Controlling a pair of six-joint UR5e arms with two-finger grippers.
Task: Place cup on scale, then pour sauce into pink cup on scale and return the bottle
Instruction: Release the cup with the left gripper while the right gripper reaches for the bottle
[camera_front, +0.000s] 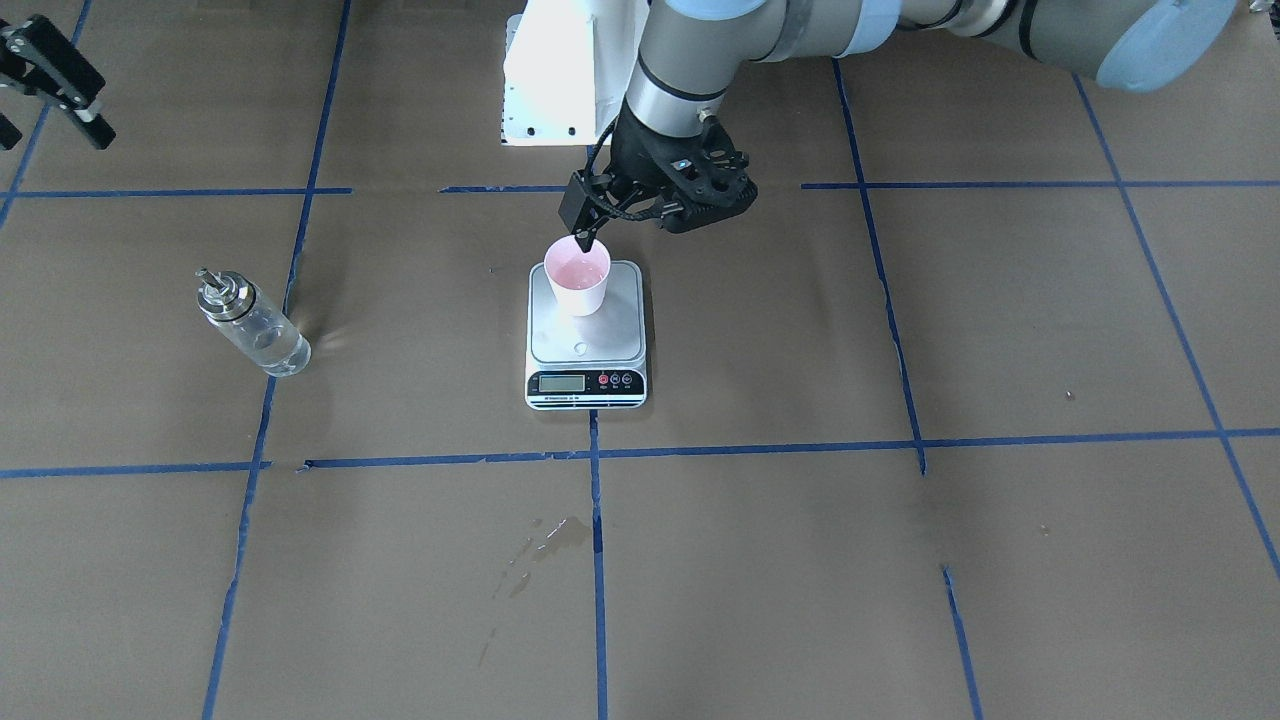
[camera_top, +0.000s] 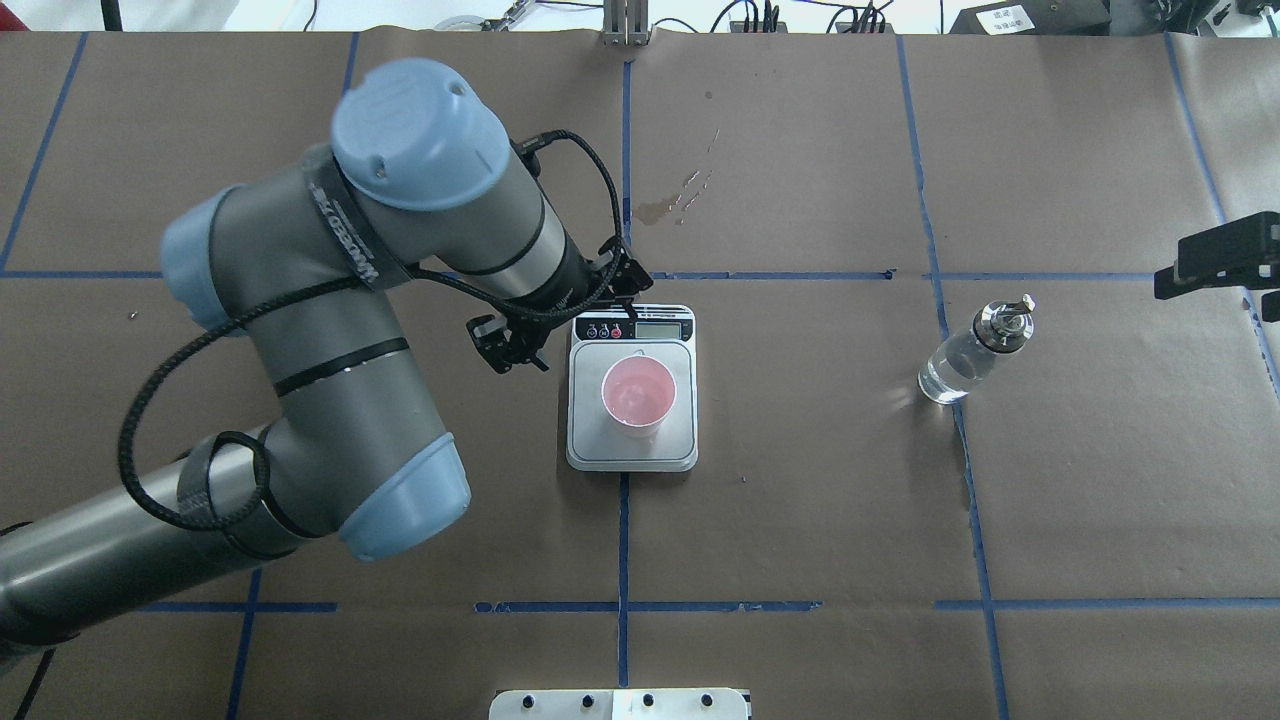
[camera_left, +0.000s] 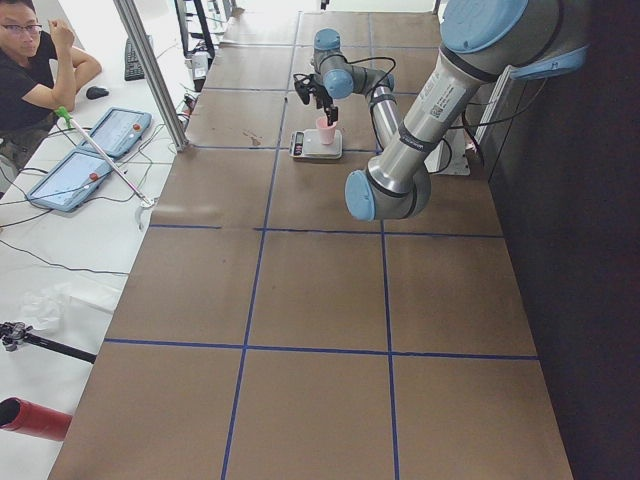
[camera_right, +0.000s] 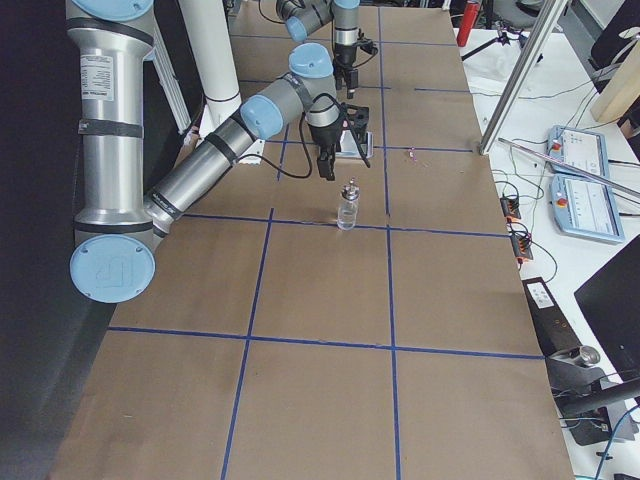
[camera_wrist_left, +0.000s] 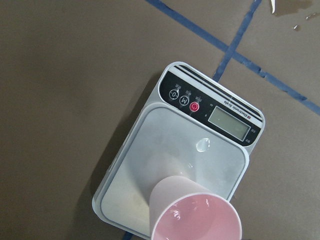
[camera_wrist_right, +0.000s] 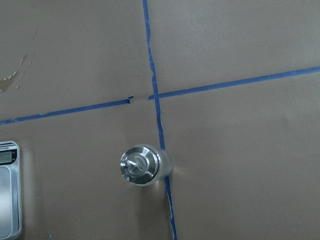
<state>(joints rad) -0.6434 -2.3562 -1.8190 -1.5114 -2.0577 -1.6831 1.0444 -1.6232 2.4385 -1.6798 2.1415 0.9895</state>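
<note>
The pink cup stands upright and empty on the silver platform of the white scale, toward its back edge; it also shows in the overhead view and the left wrist view. My left gripper hovers well above the scale's display side, looks open, and holds nothing. The glass bottle with its silver spout stands upright on the table, apart from the scale, with clear sauce in it. My right gripper is open and raised beside the bottle, which sits under it in the right wrist view.
A small droplet lies on the scale platform. A wet stain marks the brown paper on the operators' side of the scale. The white robot base plate is behind the scale. An operator sits beyond the table edge.
</note>
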